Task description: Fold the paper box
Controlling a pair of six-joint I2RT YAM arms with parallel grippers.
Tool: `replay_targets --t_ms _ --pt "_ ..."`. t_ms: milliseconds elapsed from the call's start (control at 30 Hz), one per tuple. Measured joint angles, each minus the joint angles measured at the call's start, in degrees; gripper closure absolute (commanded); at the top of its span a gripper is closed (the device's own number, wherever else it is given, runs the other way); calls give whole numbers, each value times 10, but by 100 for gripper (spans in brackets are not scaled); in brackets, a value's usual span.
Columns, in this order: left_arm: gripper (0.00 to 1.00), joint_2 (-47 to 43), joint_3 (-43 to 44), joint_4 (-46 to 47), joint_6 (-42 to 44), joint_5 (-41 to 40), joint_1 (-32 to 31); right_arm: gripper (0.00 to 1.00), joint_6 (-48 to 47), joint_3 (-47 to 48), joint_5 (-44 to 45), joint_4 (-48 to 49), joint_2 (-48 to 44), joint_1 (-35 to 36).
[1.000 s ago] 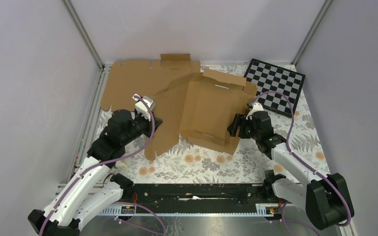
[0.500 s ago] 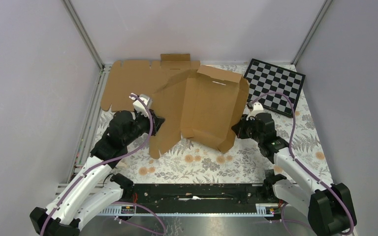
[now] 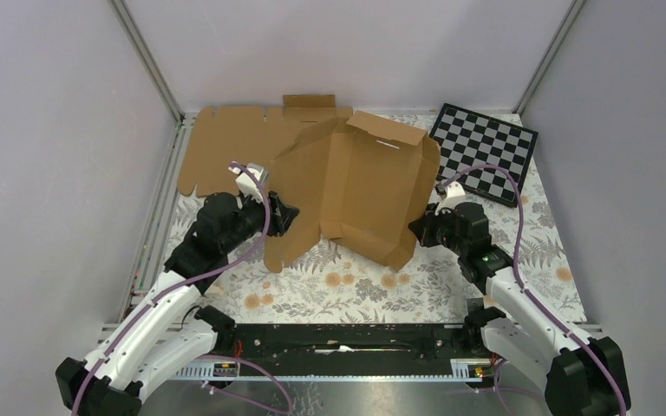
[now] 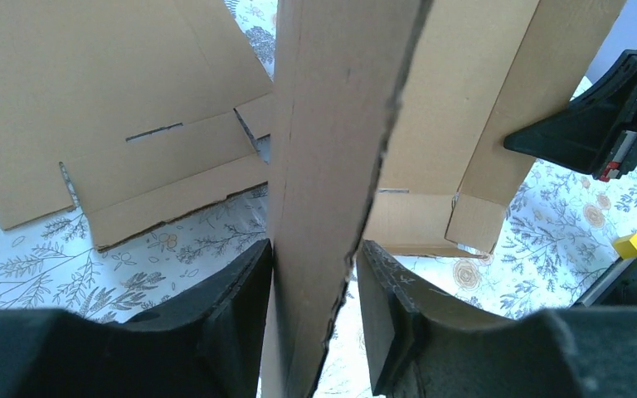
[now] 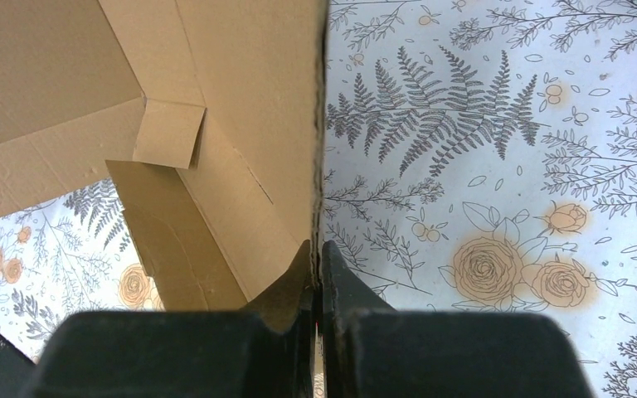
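The paper box (image 3: 373, 186) is a brown cardboard sheet partly folded, its side walls raised, in the middle of the table. My left gripper (image 3: 284, 212) is at the box's long left flap (image 4: 332, 124). The flap passes edge-on between the jaws of the left gripper (image 4: 315, 249), which stand apart, with a gap showing on the right side. My right gripper (image 3: 418, 230) is shut on the box's right wall near the front corner. In the right wrist view the right gripper (image 5: 317, 246) pinches the edge of that wall (image 5: 249, 99).
A second flat brown cardboard sheet (image 3: 225, 143) lies at the back left, partly under the box. A black-and-white checkerboard (image 3: 486, 152) lies at the back right. The floral tablecloth (image 3: 355, 286) covers the table. Frame posts stand at the back corners.
The right gripper has shut on the box's right wall and raised it. The left jaws have come apart around the left flap. The box has shifted slightly left.
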Motion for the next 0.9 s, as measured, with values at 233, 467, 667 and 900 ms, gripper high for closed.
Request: replay_targets --t_ms 233,467,667,900 --pt "48 5 5 1 -4 6 0 100 -5 0 -9 0 -1 0" --pt "100 5 68 -16 -6 -3 0 100 -7 -1 -10 0 -5 0" --pt "100 10 105 -22 9 -23 0 44 -4 -1 -10 1 -10 0" --pt "100 9 100 -44 29 -8 0 29 9 -7 -13 14 -19 1"
